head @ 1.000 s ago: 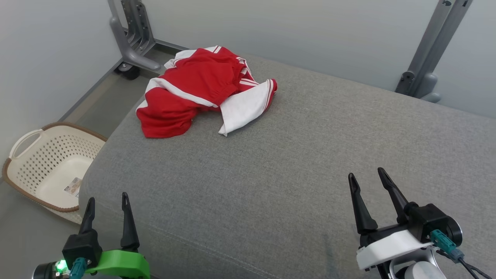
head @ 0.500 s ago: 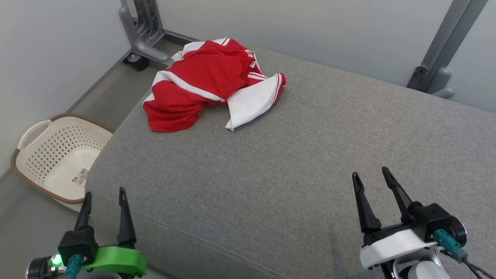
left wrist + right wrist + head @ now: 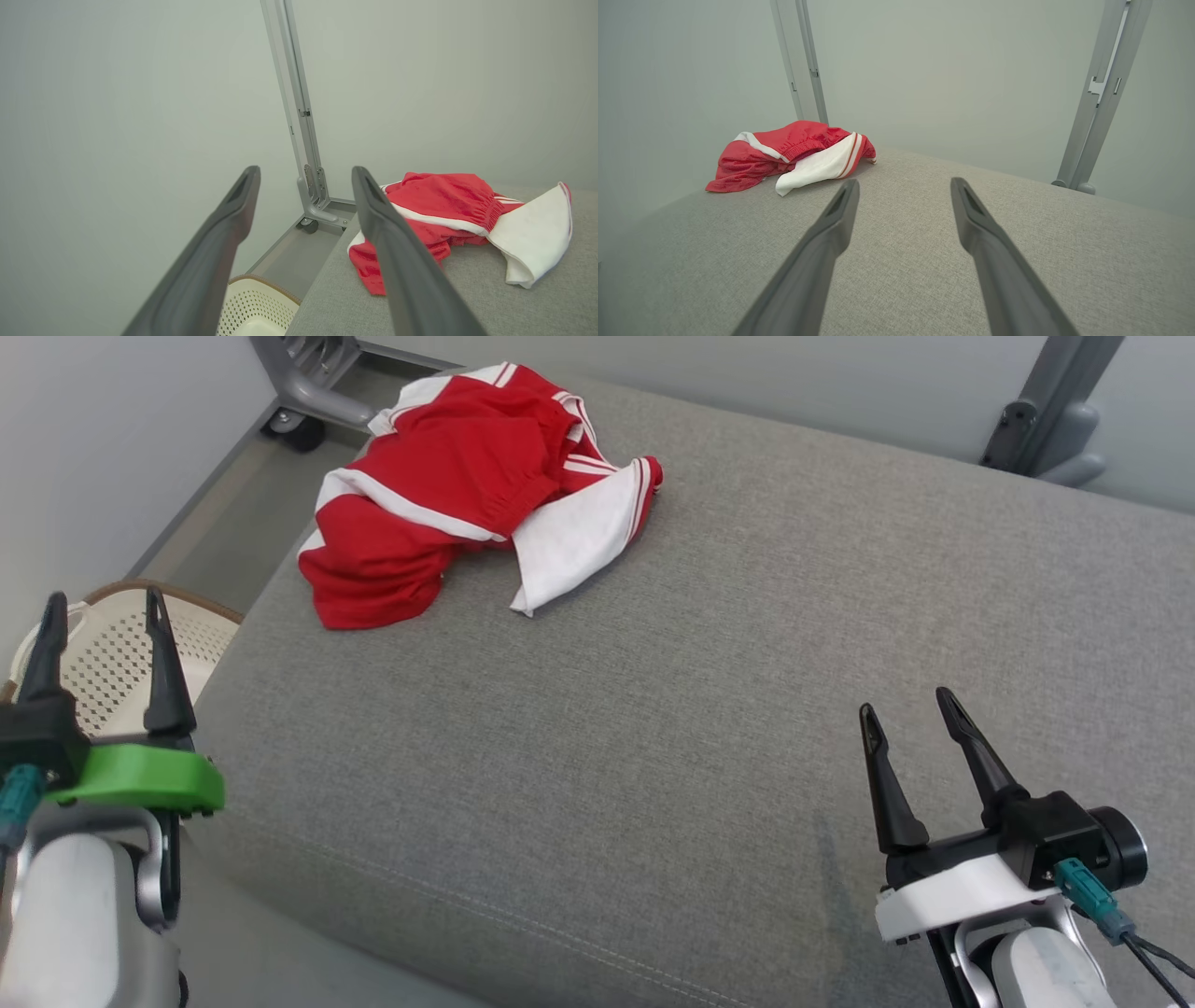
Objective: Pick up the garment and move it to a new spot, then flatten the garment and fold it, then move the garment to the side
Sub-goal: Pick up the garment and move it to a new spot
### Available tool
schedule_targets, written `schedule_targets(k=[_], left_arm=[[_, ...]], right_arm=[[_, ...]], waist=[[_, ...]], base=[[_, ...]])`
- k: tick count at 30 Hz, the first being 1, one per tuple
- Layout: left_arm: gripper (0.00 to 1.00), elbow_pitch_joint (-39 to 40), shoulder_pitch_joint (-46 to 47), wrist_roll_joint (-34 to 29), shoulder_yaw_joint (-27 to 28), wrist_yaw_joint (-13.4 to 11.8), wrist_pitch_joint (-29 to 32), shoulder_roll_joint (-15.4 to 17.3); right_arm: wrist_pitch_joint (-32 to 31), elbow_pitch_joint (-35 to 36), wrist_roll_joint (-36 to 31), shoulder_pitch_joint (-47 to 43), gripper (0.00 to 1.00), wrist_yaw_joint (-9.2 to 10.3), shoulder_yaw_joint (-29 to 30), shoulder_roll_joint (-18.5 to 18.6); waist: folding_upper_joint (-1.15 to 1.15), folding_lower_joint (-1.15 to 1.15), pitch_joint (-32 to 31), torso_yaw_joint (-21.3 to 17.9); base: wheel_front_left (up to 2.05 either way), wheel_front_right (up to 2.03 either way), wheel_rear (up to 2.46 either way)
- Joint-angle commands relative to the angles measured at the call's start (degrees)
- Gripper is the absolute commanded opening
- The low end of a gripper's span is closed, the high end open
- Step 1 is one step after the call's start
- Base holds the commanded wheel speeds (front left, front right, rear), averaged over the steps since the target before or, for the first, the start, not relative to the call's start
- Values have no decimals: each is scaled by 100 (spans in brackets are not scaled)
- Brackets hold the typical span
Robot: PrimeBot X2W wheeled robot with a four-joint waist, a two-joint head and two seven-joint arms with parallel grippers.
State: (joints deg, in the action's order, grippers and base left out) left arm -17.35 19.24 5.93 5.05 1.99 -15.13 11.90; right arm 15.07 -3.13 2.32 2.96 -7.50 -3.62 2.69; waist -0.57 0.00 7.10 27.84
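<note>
Left fingers [image 3: 166, 672] have risen — they and the right fingers [image 3: 887, 784] gape empty, garment [image 3: 420, 476] untouched.

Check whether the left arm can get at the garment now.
Probably yes: the left gripper is open, and bare cushion lies between it and the garment, though at the far corner.

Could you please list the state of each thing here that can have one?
Garment, crumpled, lying free at the far left corner of the cushion.
Basket, upright on the floor.
Left gripper, open, holding nothing.
Right gripper, open, holding nothing.
</note>
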Motion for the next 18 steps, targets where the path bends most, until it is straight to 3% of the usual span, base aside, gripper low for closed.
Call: schedule_targets(k=[1,9,18], left_arm=[[100,-198,387,-87,-47,70,15,141],[100,-1129,1612,-205,-367,345,152,615],[100,-2459,2718,-133,-938,526,319,925]], right_arm=[[21,42,-112,93,100,2,44,33],[21,166,-398,284,100,2,101,32],[21,387,-617,582,100,2,183,31]], waist=[[57,0,504,-443],[57,0,1110,-921],[57,0,1866,-1512]], base=[[0,0,0],[0,0,0],[0,0,0]])
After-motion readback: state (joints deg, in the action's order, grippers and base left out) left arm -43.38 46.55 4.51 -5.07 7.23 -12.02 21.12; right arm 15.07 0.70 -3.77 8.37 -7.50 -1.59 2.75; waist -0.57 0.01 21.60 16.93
